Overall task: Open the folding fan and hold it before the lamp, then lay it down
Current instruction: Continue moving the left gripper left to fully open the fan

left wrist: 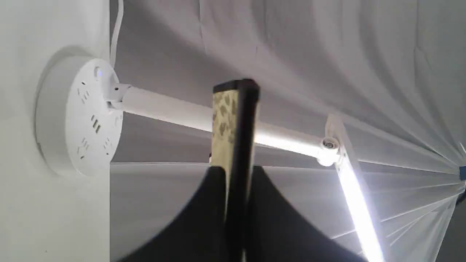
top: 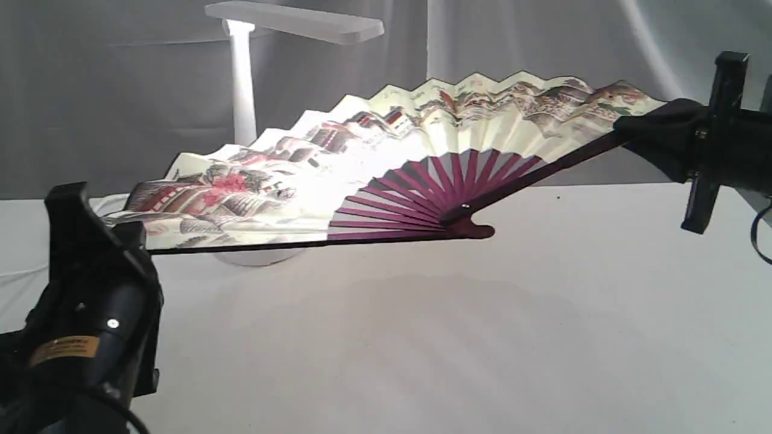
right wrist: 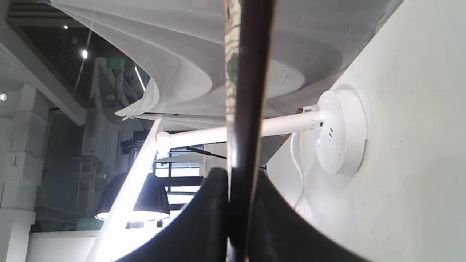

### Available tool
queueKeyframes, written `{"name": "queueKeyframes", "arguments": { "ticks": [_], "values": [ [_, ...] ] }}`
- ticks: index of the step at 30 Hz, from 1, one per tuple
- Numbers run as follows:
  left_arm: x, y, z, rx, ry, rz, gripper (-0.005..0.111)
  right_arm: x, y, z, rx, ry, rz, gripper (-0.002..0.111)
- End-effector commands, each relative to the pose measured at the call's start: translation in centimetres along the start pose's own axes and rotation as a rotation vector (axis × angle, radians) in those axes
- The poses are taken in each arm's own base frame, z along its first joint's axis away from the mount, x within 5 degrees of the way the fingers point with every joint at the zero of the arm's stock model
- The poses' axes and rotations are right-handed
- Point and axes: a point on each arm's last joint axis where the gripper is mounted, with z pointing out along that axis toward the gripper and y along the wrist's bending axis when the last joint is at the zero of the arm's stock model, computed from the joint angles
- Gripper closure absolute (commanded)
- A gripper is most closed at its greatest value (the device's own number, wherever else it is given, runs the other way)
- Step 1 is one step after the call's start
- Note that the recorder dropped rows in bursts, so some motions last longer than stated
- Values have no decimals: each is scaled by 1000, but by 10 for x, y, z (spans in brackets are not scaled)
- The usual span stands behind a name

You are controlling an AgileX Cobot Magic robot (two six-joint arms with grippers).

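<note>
Black left tool (left wrist: 235, 174), right tool (right wrist: 236, 176) clamp fan (top: 362, 163).

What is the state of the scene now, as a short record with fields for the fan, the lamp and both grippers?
folding fan: fully open, tilted, held in the air above the table
lamp: upright behind the fan, lit
left gripper: shut on one guard of the fan
right gripper: shut on the other guard
task stage: fan held before the lamp, not yet laid down
</note>
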Motion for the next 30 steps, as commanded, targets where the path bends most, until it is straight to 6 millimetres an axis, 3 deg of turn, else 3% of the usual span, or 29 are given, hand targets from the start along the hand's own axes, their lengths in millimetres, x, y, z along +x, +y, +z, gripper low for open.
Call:
{"name": "queueKeyframes", "arguments": {
  "ticks": [1, 11, 21, 30],
  "values": [
    [-21, -8, -3, 34, -63, -38, 107, 7, 4, 7, 7, 27, -35, 108],
    [-53, -28, -5, 106, -81, -35, 107, 23, 7, 26, 4, 88, -29, 108],
    [-63, -46, -15, 146, -91, 15, 107, 25, 25, 22, 5, 56, -67, 108],
    [-63, -47, -15, 149, -90, 16, 107, 25, 26, 22, 7, 52, -70, 108]
  ]
}}
